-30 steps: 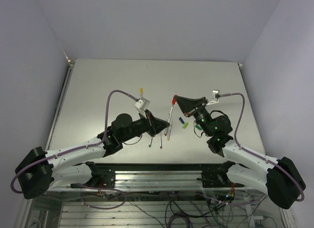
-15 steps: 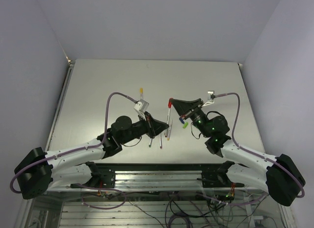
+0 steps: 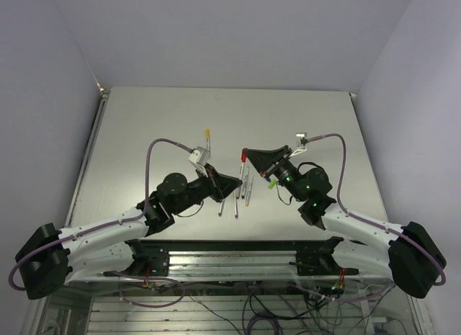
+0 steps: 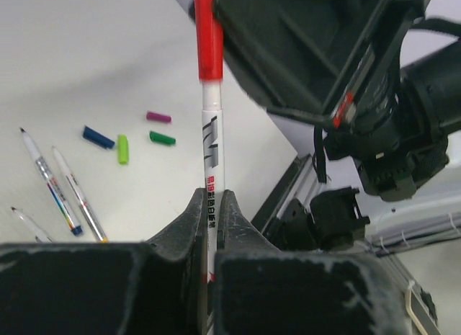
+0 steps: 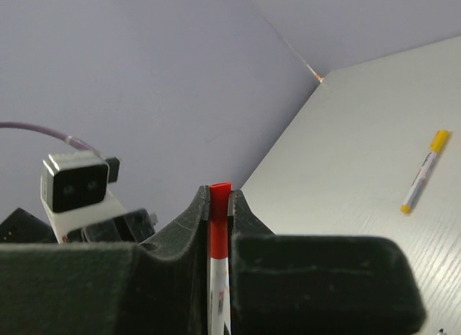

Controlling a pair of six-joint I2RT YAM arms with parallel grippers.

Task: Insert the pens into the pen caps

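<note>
My left gripper [image 4: 209, 194] is shut on the white barrel of a pen [image 4: 209, 151] that stands up out of its fingers. The red pen cap [image 4: 207, 32] sits over the pen's upper end. My right gripper [image 5: 219, 194] is shut on that red cap [image 5: 219, 220]. In the top view the two grippers [image 3: 236, 182] [image 3: 246, 156] meet above the table's middle with the pen between them. Blue [image 4: 98, 137], light green [image 4: 123, 149], magenta [image 4: 159, 117] and dark green [image 4: 163, 138] caps lie loose on the table. Four uncapped pens [image 4: 50, 184] [image 4: 78, 194] [image 4: 25, 223] lie beside them.
A pen with a yellow cap on it [image 3: 207, 137] lies alone further back on the table [image 3: 144, 126]. The loose pens [image 3: 236, 204] lie just under the left gripper. Grey walls close the table on three sides.
Both grippers have shifted left together with the pen and red cap between them. The right arm has swung in towards the left one.
</note>
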